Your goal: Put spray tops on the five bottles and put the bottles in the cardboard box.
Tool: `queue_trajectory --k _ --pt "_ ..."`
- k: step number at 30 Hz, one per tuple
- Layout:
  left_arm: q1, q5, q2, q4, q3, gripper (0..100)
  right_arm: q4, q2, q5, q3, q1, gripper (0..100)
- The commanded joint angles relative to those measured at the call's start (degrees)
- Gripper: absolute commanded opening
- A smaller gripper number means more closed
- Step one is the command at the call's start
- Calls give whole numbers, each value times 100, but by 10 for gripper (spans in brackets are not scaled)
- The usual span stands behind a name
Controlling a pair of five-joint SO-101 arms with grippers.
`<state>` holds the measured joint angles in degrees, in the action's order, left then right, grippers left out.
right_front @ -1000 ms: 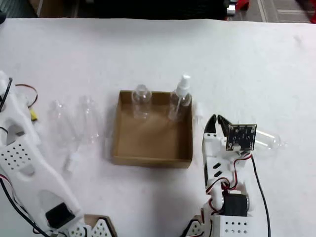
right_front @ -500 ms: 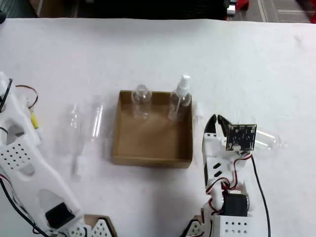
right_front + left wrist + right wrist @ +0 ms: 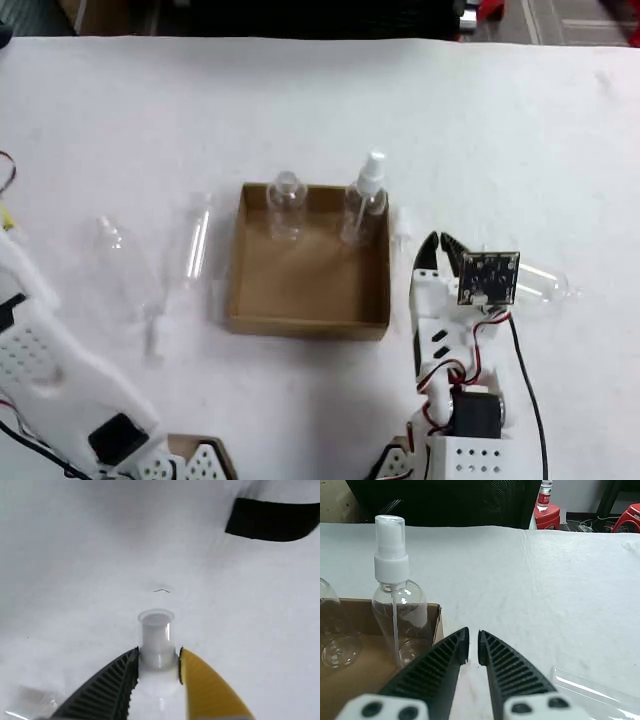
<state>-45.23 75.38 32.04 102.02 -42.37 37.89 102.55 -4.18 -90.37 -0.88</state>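
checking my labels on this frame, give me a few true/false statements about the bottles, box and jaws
1. Two bottles stand in the cardboard box. True.
2. Both of them wear spray tops. False: the capped bottle has one, the bare bottle has none.
3. The left gripper has its jaws shut on a bottle neck. True.
4. The right gripper holds a bottle. False: its jaws hold nothing; a loose bottle lies on the table beside it.
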Motion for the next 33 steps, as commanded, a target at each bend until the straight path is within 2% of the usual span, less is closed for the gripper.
queue_trajectory --k 1,5,11,13,19,28,33 --pt "-57 -88 -892 -18 -70 22 -127 57 -79 35 -66 15" --pt "40 -765 -1376 -70 -70 21 -127 57 -79 35 -66 15" --pt "145 -958 -1763 -448 -97 21 -127 57 -79 35 -66 15" --pt "435 -1574 -1930 -536 -290 21 -127 57 -79 35 -66 15" --pt "1437 -4510 -2615 -475 -1345 22 -127 57 -79 35 -66 15" --pt "3407 -6470 -2905 -457 -1811 24 -127 66 -79 35 -22 15" --pt "4075 -6796 -3020 -281 -1820 24 -110 66 -79 26 -4 15"
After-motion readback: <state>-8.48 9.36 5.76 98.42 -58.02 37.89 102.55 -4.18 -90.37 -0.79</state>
